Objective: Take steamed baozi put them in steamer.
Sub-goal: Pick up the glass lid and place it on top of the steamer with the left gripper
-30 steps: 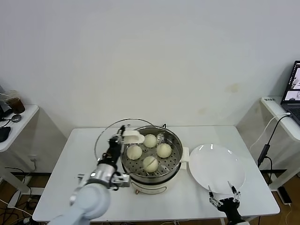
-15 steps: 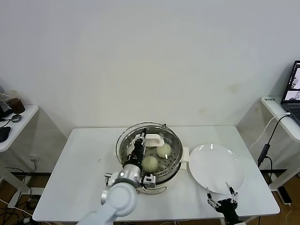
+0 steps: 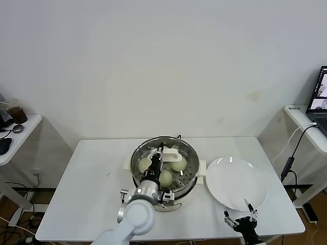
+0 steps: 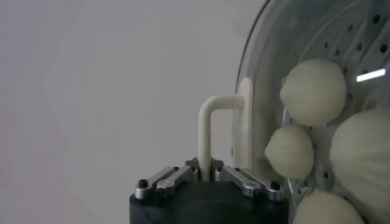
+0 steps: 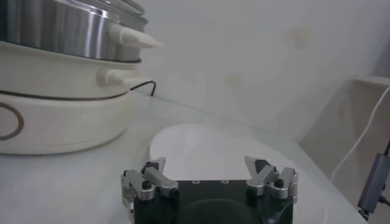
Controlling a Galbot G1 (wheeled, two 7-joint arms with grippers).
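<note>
Several cream-white baozi (image 3: 178, 164) lie on the perforated tray inside the shiny steamer (image 3: 192, 153) at the table's middle. A round glass lid (image 3: 188, 148) rests over the steamer, and the baozi (image 4: 313, 91) show through it. My left gripper (image 3: 156, 162) is shut on the lid's white handle (image 4: 210, 122), fingers pinching its bar, above the pot's centre. My right gripper (image 3: 238, 218) stands open and holds nothing at the table's front right edge, just in front of the plate.
A flat white plate (image 3: 236, 182) lies to the right of the steamer, with nothing on it. The steamer's white base (image 5: 61, 122) and side handle (image 5: 137, 38) face the right gripper. Side tables stand at far left and far right.
My left gripper has carried the glass lid from the steamer's left side to right over it, covering the baozi. The right gripper has drawn back slightly toward the front edge.
</note>
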